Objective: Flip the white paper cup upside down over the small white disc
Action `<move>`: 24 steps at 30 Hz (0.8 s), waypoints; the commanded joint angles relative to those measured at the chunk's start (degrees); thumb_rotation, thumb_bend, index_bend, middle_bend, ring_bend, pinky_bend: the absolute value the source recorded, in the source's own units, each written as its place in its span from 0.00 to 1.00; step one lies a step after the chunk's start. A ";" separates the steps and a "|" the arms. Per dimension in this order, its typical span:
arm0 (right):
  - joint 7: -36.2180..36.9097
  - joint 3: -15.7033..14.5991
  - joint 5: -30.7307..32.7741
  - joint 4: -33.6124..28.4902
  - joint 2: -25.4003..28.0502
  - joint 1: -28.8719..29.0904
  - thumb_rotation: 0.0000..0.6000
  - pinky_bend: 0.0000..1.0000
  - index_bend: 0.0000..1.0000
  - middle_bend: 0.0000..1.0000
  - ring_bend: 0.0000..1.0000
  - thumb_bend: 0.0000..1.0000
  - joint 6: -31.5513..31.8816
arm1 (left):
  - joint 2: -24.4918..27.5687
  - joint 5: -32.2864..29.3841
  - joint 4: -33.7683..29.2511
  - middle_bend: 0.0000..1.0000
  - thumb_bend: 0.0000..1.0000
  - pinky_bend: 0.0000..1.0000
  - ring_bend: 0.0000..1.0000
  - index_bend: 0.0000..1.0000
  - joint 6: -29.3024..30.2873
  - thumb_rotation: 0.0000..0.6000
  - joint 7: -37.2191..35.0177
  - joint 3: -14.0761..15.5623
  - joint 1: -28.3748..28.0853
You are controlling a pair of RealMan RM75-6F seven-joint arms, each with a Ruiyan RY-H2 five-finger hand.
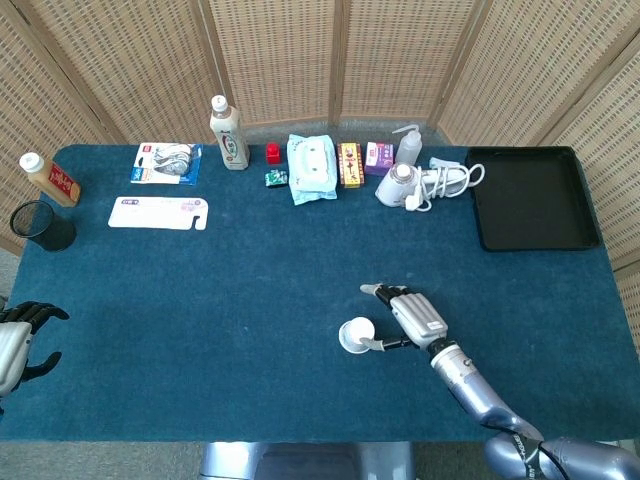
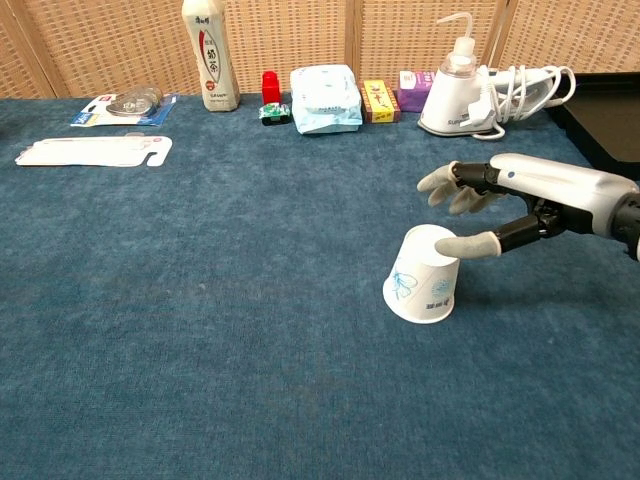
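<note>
The white paper cup [image 2: 422,287] with a blue print stands mouth down on the blue table, its narrow base up; in the head view the cup [image 1: 356,335] shows as a white round top. The small white disc is not visible in either view. My right hand [image 2: 520,195] is just right of the cup, fingers spread. Its thumb [image 2: 470,244] touches the cup's upper side, while the other fingers [image 2: 450,185] hover apart from it, behind. My left hand [image 1: 20,338] hovers over the table's near left edge, far from the cup, holding nothing.
Along the far edge stand a bottle [image 1: 229,133], a wipes pack [image 1: 311,167], small boxes [image 1: 349,164], a spray bottle [image 1: 407,146] and a white device with a cord [image 1: 425,184]. A black tray [image 1: 533,198] lies far right. A black cup [image 1: 40,226] and flat packets [image 1: 158,212] sit left.
</note>
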 commanded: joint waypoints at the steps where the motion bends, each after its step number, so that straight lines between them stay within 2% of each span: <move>1: 0.07 -0.01 -0.39 -0.87 0.69 -0.03 0.43 0.17 0.12 0.18 0.22 0.27 0.15 | 0.02 -0.07 0.00 0.32 0.25 0.24 0.22 0.35 0.07 1.00 -0.06 -0.05 0.04; 9: 1.89 1.21 -1.25 -2.86 2.32 -0.75 0.43 0.17 0.15 0.18 0.22 0.27 2.50 | 0.15 -0.28 -0.32 0.32 0.25 0.24 0.22 0.35 0.41 1.00 0.25 -0.19 0.18; 16: 2.95 4.35 0.99 -2.98 3.15 -1.72 0.44 0.20 0.31 0.27 0.31 0.27 5.83 | 0.11 -0.35 -0.81 0.32 0.25 0.24 0.22 0.35 0.47 1.00 1.00 -0.28 0.11; 18: 2.55 5.36 1.99 -2.54 3.10 -2.00 0.49 0.21 0.35 0.30 0.34 0.28 6.98 | 0.07 -0.55 -0.94 0.32 0.25 0.24 0.22 0.36 0.50 1.00 1.18 -0.33 0.14; 20: 1.44 5.92 2.75 -1.89 3.08 -2.11 0.62 0.23 0.38 0.34 0.36 0.29 7.69 | 0.04 -0.69 -0.98 0.32 0.25 0.24 0.22 0.36 0.54 1.00 1.33 -0.36 0.18; 22: -0.01 6.64 4.17 -1.17 2.85 -2.38 0.67 0.24 0.39 0.34 0.37 0.29 8.62 | -0.01 -0.88 -1.05 0.32 0.25 0.24 0.22 0.35 0.51 1.00 1.47 -0.41 0.17; 24: -1.81 7.14 5.69 -0.47 2.65 -2.64 0.68 0.25 0.39 0.34 0.37 0.29 9.37 | -0.10 -1.22 -1.01 0.32 0.25 0.24 0.22 0.35 0.21 1.00 1.47 -0.43 0.10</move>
